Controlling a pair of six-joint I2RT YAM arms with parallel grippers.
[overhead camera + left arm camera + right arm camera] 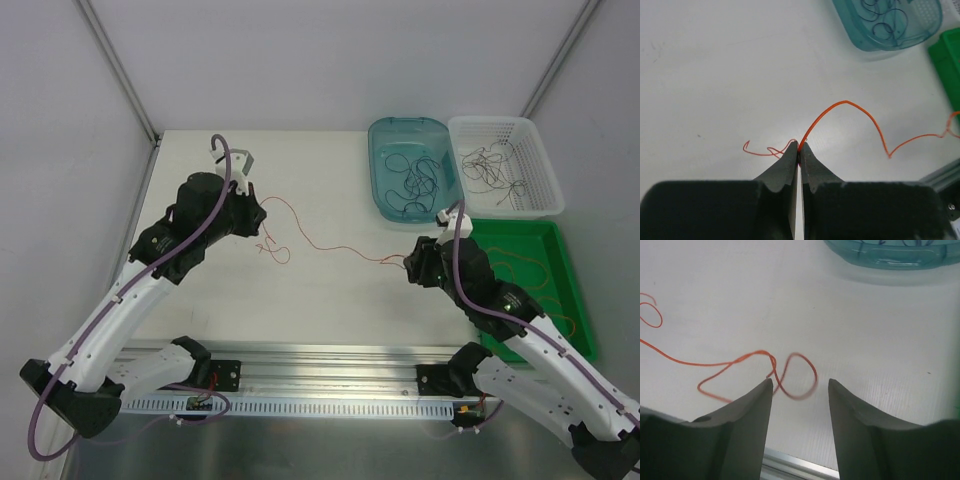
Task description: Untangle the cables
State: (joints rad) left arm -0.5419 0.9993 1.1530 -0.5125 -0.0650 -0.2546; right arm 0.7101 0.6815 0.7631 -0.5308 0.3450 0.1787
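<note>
While both arms reach out over the table [330, 300], I can see three containers grouped around the right gripper [800, 382]. The green tray [548, 245] lies to its right, partly under that arm, with a few orange cables [520, 265] curled on its floor. The white basket [490, 125] stands ahead and to the right of it, holding a loose scatter of dark cables [495, 165]. The teal bin [378, 165] is straight ahead of it, touching the basket's side, with dark loops [415, 180] coiled inside. The right gripper's fingers are spread wide and grip nothing. A small loop of the red cable [845, 102] hangs in the air just beyond the gap between them. The left gripper [799, 147] is pinched tight on that same cable, which arches up from its tips and runs off to its right, while a short curly tail hangs just below it.
</note>
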